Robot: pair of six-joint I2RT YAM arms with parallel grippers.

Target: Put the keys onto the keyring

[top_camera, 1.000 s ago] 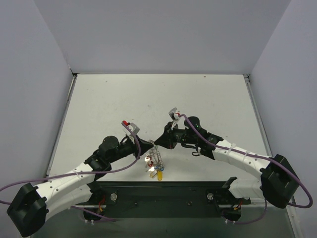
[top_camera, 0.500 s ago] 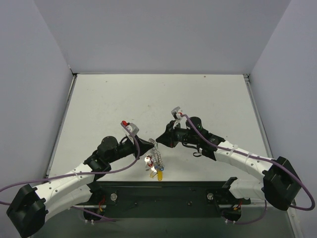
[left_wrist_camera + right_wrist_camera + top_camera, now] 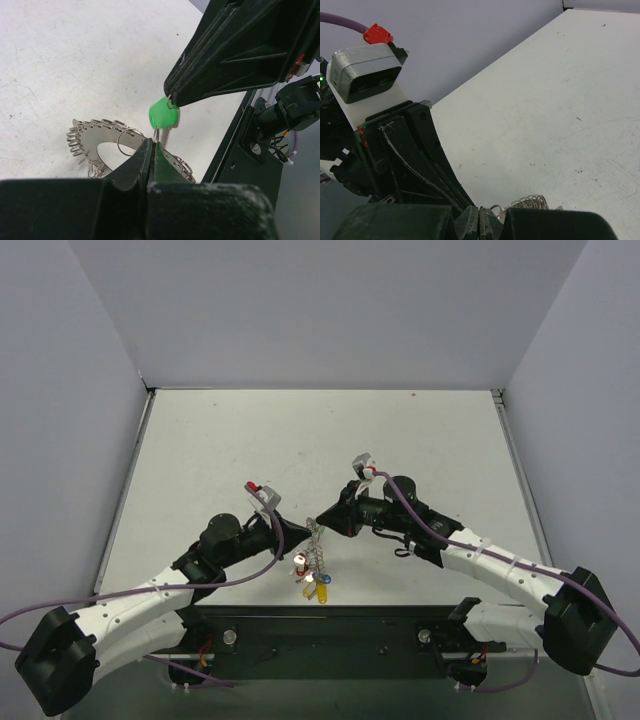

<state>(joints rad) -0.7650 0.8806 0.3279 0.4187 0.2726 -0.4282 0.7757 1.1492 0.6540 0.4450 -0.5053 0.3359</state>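
The silver keyring (image 3: 316, 552), fringed with small wire loops, lies between the two gripper tips. In the left wrist view the keyring (image 3: 95, 142) hangs in the air from my left gripper (image 3: 152, 142), which is shut on one small wire loop (image 3: 156, 134). My right gripper (image 3: 320, 520) is shut on a green-headed key (image 3: 164, 114), holding it right at that loop. The right wrist view shows the right gripper (image 3: 487, 216) closed, with ring loops (image 3: 527, 202) just beyond. Red (image 3: 300, 562), blue (image 3: 326, 580) and yellow (image 3: 322, 591) keys cluster at the ring's near end.
The white table (image 3: 300, 440) is enclosed by grey walls at the back and sides. A black base rail (image 3: 330, 632) runs along the near edge, just in front of the key cluster. Purple cables trail along both arms.
The right wrist has shifted slightly to the right and turned. The keyring's upper end has moved a little with the grippers. Both grippers stay shut tip to tip.
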